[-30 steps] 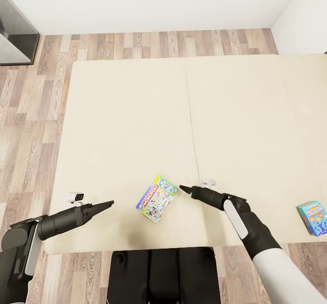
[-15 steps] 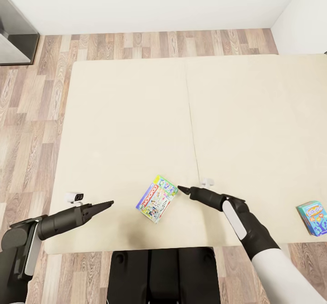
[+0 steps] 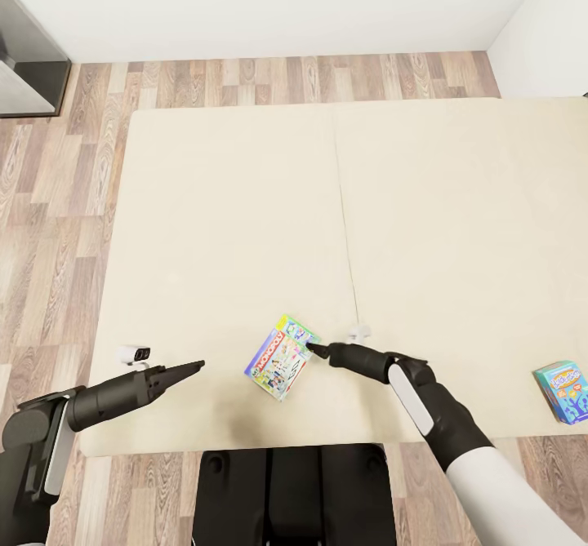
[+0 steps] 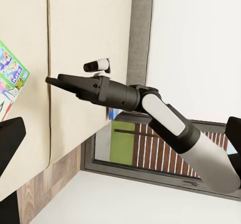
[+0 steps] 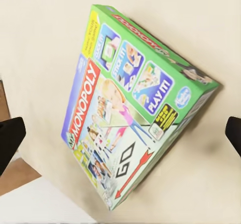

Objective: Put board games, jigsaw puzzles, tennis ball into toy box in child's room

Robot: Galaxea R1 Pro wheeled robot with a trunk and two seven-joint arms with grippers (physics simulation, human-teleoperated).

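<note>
We find the green game (image 3: 282, 357) flat on the bed (image 3: 229, 228) near its front edge. The right gripper (image 3: 316, 349), jaws spread, reaches its corner. The left gripper (image 3: 193, 365) hovers apart; its jaws are spread too.

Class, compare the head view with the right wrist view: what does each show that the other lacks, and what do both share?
Head view alone: the small blue board game near the bed's right edge, the left gripper, the right gripper reaching toward the green box, and the wood floor. Right wrist view alone: the lid's words GO and PLAY IT. Both: the green-edged board game lying on the beige mattress.
</note>
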